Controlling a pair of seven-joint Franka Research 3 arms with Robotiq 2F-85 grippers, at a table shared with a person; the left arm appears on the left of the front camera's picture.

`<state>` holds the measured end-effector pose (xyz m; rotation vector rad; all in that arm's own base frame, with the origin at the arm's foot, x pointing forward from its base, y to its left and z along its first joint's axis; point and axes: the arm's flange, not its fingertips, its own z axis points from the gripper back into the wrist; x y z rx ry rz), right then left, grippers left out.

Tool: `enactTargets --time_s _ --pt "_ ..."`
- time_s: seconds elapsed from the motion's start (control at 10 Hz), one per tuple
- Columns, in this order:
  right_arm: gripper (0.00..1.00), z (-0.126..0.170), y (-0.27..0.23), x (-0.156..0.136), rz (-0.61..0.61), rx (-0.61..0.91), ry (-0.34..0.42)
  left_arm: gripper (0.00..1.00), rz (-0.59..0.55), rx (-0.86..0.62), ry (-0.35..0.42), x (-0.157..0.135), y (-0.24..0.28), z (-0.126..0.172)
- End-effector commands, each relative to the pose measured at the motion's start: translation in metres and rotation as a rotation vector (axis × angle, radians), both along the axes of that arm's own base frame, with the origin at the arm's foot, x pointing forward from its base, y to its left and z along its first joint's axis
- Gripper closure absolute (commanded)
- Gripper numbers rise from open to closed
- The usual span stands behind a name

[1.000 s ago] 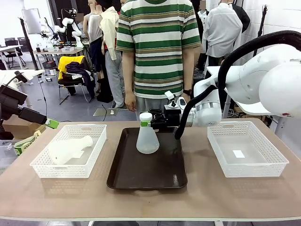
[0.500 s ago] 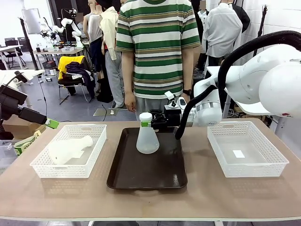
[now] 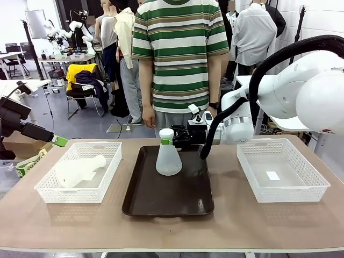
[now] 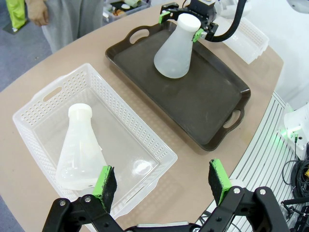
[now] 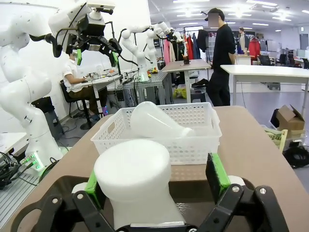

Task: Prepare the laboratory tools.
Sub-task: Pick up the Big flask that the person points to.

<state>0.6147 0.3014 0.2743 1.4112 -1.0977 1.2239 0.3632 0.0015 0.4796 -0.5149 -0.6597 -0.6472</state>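
Straddling the neck of the flask (image 3: 169,158) upright on the tray (image 3: 161,204) with the right jaws released but close, risking toppling it in a crooked retreat; holding the left jaws spread, away from the second flask (image 3: 78,170) lying in the basket (image 3: 75,200).

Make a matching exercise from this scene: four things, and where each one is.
1. upright flask
2. lying flask
3. right gripper
4. left gripper

A. in the left basket
B. open, raised near the table's left end
C. standing on the brown tray
D. open, fingers either side of a flask neck

Pairs: 1-C, 2-A, 3-D, 4-B
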Motion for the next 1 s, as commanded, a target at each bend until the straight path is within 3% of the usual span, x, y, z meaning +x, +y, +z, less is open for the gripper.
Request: enactTargets --time_s 0.0,0.4,0.6,0.8,0.9 --pt "0.00 0.000 0.001 0.000 -0.001 0.004 -0.010 0.00 -0.021 -0.014 -0.014 0.002 0.003 -0.002" --pt "0.00 0.000 0.000 0.000 0.000 0.000 0.000 0.00 -0.021 -0.014 -0.014 0.002 0.003 -0.002" --pt "0.00 0.017 -0.035 -0.033 0.009 -0.078 -0.020 0.00 -0.021 -0.014 -0.014 0.002 0.003 -0.002" --pt "0.00 0.026 -0.059 -0.037 -0.053 -0.166 -0.013 0.00 -0.021 -0.014 -0.014 0.002 0.003 -0.002" --pt "0.00 0.035 -0.072 -0.035 -0.114 -0.178 -0.045 0.00 -0.021 -0.014 -0.014 0.002 0.003 -0.002"
